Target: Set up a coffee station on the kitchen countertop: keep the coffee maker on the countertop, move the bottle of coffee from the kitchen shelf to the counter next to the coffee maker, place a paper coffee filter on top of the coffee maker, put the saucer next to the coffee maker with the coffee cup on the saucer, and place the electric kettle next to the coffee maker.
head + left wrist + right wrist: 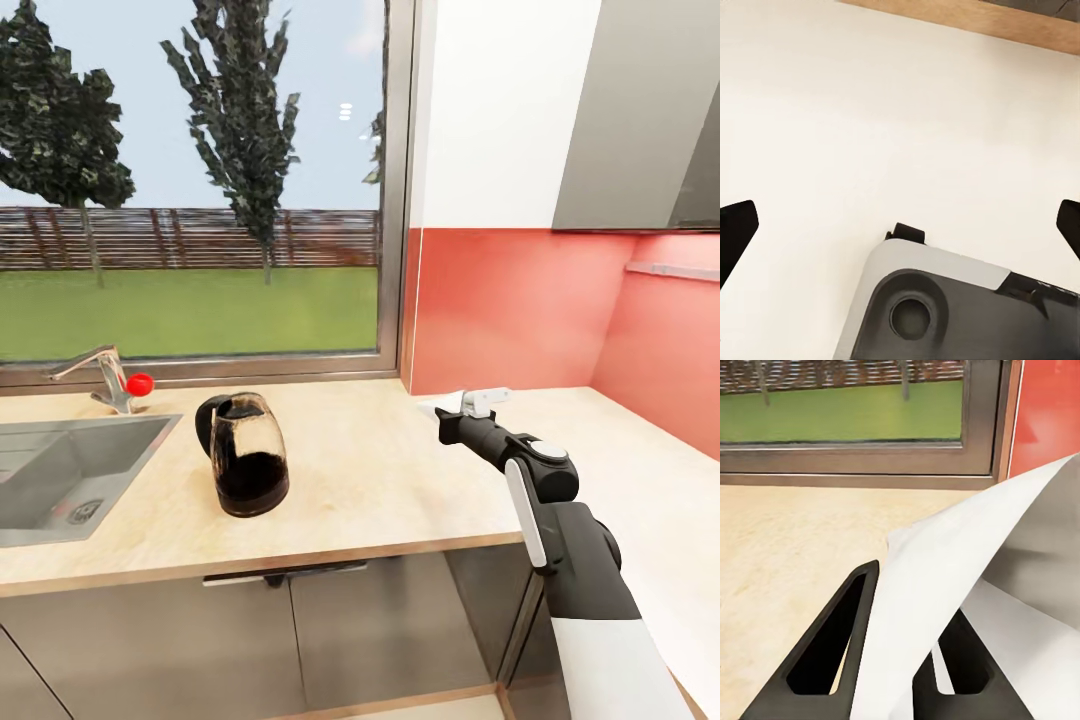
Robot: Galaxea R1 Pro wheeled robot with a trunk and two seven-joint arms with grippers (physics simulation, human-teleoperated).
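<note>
Right end effector [896,660] is pinched on the paper filter [967,577], carried above the surface [380,470] so it stays uncrushed for the coffee machine. Kettle [243,455] stands beside the sink [60,470]. Left end effector [900,225] hangs spread wide, holding nothing.

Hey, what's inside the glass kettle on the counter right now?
The electric kettle looks dark through its lower half, clearer toward the top. Whether that darkness is liquid or its black base and reflections cannot be told.
</note>
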